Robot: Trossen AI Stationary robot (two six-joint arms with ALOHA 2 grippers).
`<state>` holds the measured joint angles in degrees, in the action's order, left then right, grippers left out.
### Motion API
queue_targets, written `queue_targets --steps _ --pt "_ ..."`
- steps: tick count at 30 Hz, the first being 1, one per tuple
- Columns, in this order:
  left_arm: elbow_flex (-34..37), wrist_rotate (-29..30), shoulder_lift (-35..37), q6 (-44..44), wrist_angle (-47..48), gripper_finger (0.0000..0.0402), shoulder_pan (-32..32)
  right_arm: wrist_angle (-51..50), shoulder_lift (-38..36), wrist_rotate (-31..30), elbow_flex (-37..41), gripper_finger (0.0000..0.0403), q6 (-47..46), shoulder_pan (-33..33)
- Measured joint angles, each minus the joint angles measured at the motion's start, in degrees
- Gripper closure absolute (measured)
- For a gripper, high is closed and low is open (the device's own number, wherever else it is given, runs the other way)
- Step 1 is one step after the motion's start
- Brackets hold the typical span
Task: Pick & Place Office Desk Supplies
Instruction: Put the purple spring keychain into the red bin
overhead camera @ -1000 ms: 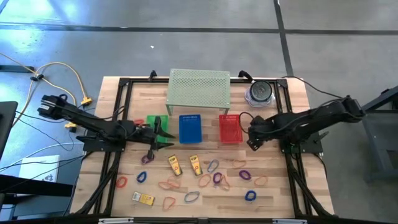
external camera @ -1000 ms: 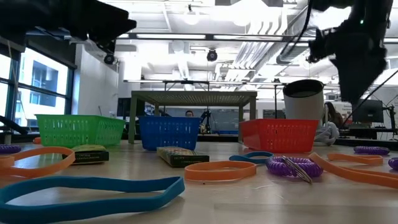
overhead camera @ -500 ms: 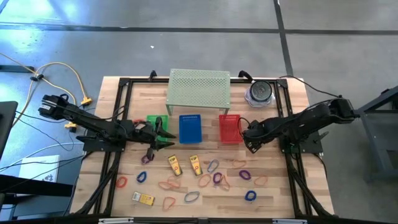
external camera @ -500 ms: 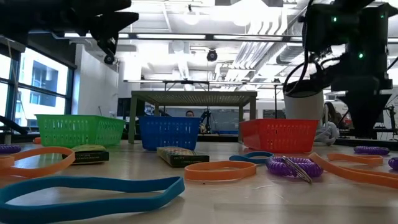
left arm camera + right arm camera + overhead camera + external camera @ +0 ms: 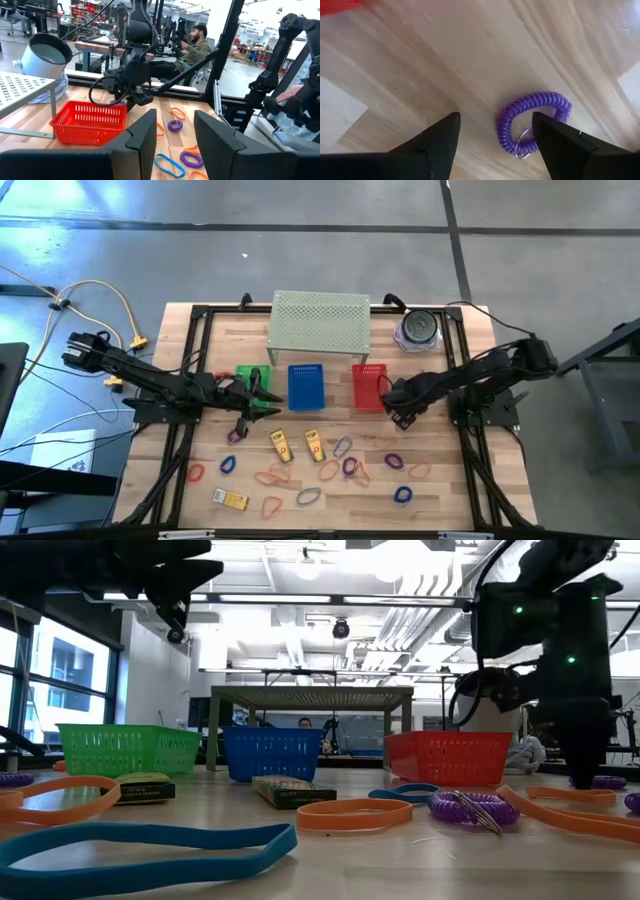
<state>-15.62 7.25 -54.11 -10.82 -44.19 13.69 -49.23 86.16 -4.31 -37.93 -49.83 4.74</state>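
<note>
The right gripper (image 5: pixel 492 131) is poised above a purple coiled band (image 5: pixel 534 122) on the worktop (image 5: pixel 440 480), fingers spread wide, apparently lined up for a pick. The left gripper (image 5: pixel 172 137), fingers parted and empty, is held near the green basket (image 5: pixel 243 376). Bands and yellow packets (image 5: pixel 281 444) are scattered before three coloured baskets, seemingly awaiting sorting.

Bare wood around the purple coil (image 5: pixel 532 122) — red basket (image 5: pixel 369 386) just beside.

Grey concrete floor (image 5: pixel 300 250), white ceiling ducts (image 5: pixel 420 620), tall windows (image 5: pixel 60 680)
</note>
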Motion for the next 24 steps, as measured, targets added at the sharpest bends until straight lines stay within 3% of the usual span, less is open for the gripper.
queue_targets --steps 5,18,24 --pt "0.00 0.04 0.00 -0.08 0.01 0.0274 0.26 1.17 0.20 2.93 0.14 0.0160 4.72 -2.35" --pt "0.00 0.04 0.00 0.68 0.01 0.0274 3.15 3.91 -0.39 5.23 2.49 0.0163 3.77 -2.64" --pt "0.00 0.11 0.00 1.10 0.01 0.0274 3.13 3.88 -0.39 5.33 2.51 0.0226 5.07 -2.55"
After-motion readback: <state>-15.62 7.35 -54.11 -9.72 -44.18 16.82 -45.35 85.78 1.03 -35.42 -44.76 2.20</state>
